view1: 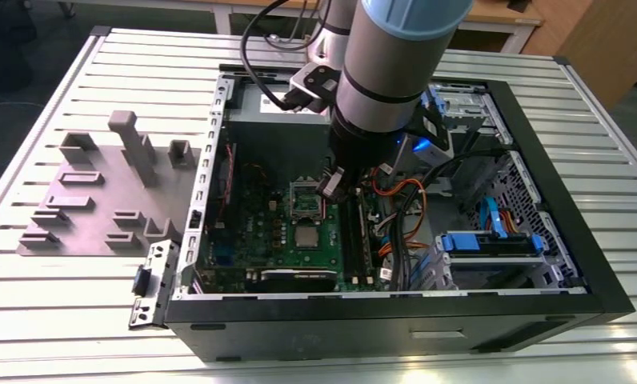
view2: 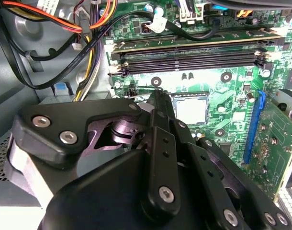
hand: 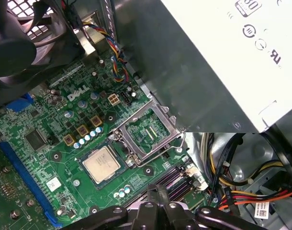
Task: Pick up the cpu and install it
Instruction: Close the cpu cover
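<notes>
Slatted metal bench (view1: 62,320) supports an opened computer case (view1: 404,320), where the cpu (hand: 101,164) is seen seated in its socket, retention frame (hand: 148,132) raised at its 1 o'clock, unlatched; gripper (hand: 158,194) above, fingers closed.

We see the cpu (hand: 101,164) with a dull silver-grey metal top, its hinged socket frame (hand: 147,132) of bright bare metal, the motherboard (hand: 64,143) glossy green, the gripper (view2: 158,103) in matt black with shiny screw heads, and the table (view1: 62,304) of ribbed, pale brushed metal.
</notes>
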